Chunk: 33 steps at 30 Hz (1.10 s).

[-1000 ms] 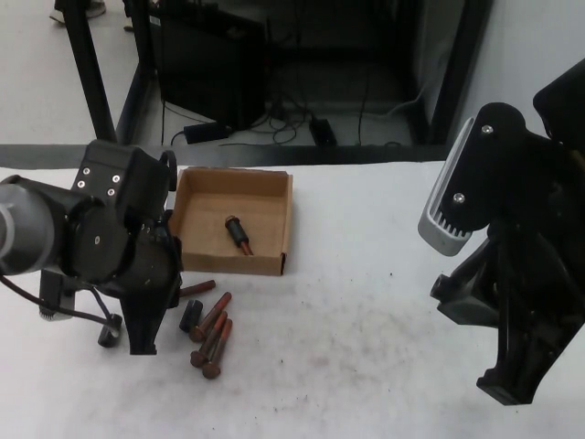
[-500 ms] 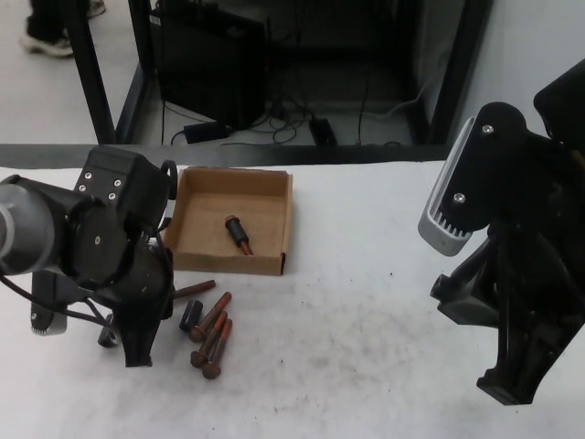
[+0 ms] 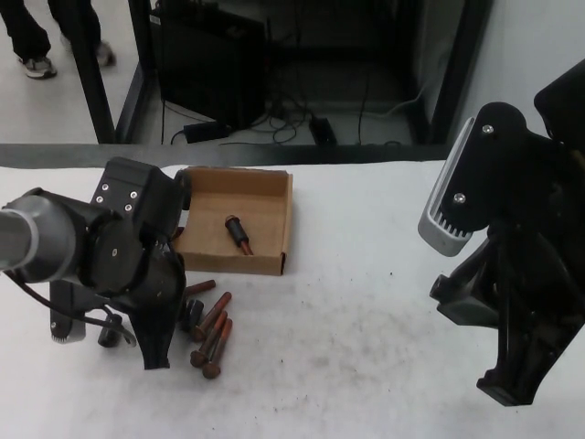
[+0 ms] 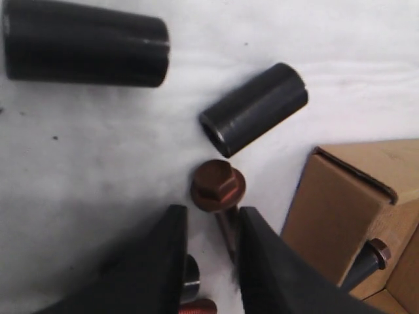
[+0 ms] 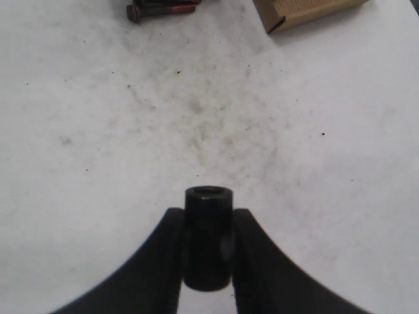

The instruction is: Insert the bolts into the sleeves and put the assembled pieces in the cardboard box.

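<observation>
White counter [image 3: 366, 302], marked with small dark specks, carries a cardboard box [image 3: 279, 197] near its far edge; black frame legs [image 3: 84, 69] and cables [image 3: 274, 128] are on the floor behind. One assembled piece [image 3: 239, 230] lies inside the box. Just in front of the box lie several loose copper-coloured bolts [image 3: 212, 331]. The left arm [image 3: 119, 261] hangs low over them. The left jaws stand a little apart, one on each side of the shank of a bolt [image 4: 218, 186] that lies flat. Two black sleeves [image 4: 255, 108] lie on their sides near its head. The right arm [image 3: 512, 274] is well apart from them, over the counter's right part. The right jaws are clenched on an upright black sleeve [image 5: 208, 239], with its bore showing on top.
</observation>
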Each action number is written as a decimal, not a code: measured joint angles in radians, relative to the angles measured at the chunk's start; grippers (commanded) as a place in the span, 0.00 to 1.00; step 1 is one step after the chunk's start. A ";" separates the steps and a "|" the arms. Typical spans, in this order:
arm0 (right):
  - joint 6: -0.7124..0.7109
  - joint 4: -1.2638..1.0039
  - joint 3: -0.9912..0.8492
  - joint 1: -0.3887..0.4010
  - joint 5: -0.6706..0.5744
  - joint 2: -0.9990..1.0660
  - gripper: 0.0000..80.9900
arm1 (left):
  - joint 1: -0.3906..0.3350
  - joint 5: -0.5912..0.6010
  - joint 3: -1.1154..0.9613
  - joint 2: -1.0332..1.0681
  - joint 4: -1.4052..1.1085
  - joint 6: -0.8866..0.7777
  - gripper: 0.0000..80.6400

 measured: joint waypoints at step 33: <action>-0.052 0.000 0.000 0.000 0.091 0.000 0.00 | 0.000 -0.001 -0.013 0.046 -0.056 -0.008 0.01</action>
